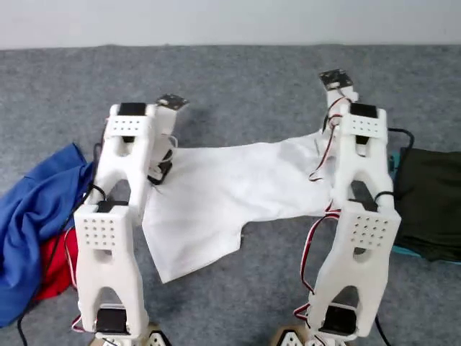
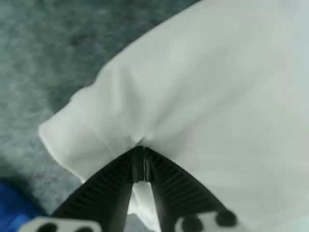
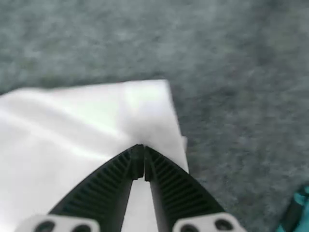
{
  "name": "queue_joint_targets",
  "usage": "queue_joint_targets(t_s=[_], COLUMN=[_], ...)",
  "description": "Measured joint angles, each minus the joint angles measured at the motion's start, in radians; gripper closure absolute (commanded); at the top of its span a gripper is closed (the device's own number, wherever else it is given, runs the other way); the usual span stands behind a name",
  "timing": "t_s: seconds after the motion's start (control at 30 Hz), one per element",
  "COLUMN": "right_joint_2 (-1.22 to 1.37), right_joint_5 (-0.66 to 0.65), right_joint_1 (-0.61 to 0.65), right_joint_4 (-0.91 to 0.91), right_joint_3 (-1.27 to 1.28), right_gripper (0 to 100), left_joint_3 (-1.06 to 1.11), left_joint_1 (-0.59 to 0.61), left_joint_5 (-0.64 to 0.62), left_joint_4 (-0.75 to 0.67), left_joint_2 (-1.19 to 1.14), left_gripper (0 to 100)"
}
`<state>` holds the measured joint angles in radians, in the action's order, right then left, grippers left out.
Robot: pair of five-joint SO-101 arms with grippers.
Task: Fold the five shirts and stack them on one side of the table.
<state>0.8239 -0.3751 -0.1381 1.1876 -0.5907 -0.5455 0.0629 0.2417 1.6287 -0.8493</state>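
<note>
My left gripper (image 2: 139, 157) and right gripper (image 3: 139, 151) both pinch the white shirt (image 2: 207, 92). I should lift evenly, with the cloth taut between them.

A table (image 1: 238, 79) covered in grey, felt-like fabric is pictured from above, bordered at its far edge by a plain pale wall (image 1: 230, 21).

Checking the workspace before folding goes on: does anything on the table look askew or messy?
The white shirt lies skewed and rumpled in the middle, one corner jutting out; the blue shirt is bunched over a red shirt.
</note>
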Motion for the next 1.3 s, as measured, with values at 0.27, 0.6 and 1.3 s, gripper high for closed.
queue_joint_targets(t_s=[0.27,0.6,1.3], right_joint_2=[0.017,0.018,0.278], right_joint_5=[0.000,0.000,0.003], right_joint_1=[-0.052,0.031,0.054], right_joint_4=[0.169,0.379,0.160], right_joint_3=[-0.161,-0.425,-0.445], right_gripper=[98.8,98.8,98.8], left_joint_3=[-0.133,-0.120,-0.210], left_joint_1=[0.063,-0.037,0.046], left_joint_5=[0.006,0.035,0.060], left_joint_4=[0.091,0.095,-0.035], left_joint_2=[-0.031,0.164,-0.117], left_gripper=[98,98,98])
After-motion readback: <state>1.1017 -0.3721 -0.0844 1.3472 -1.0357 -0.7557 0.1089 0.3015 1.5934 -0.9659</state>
